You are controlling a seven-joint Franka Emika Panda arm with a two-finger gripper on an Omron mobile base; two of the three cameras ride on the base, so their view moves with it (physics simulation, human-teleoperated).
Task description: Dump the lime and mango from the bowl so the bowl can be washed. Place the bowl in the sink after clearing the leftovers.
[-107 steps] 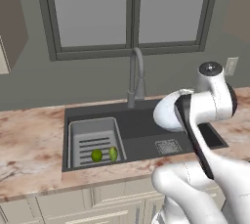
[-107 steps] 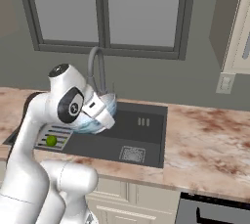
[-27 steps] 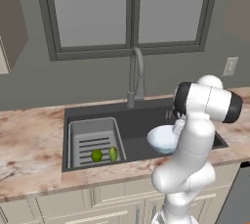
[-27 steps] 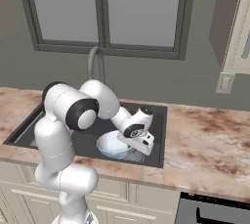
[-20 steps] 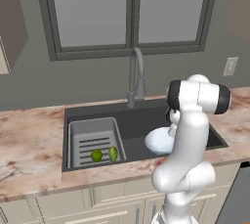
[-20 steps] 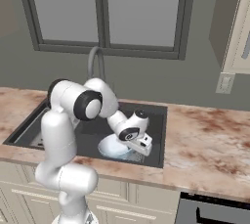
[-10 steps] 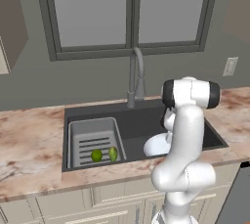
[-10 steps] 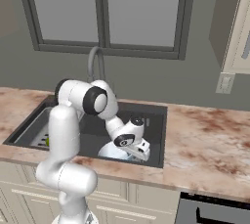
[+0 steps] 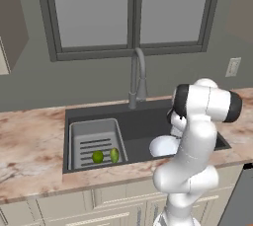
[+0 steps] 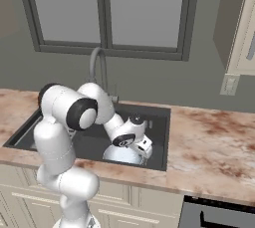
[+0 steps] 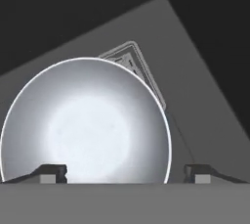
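Bowl down in the sink, fruit already out.
One bowl [image 11: 88, 125] is seen low in the sink [image 9: 143, 126], part-covering the drain [image 11: 132, 59]; gripper [image 11: 126, 171] fingers are spread wide, apart. One lime [image 9: 98, 157] and one mango [image 9: 114, 155] lie side by side in the tray [image 9: 94, 133], faucet [image 9: 138, 74] behind.

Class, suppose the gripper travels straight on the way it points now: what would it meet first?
Most likely the bowl, lying directly ahead of the gripper on the sink floor; exact depth is unclear.
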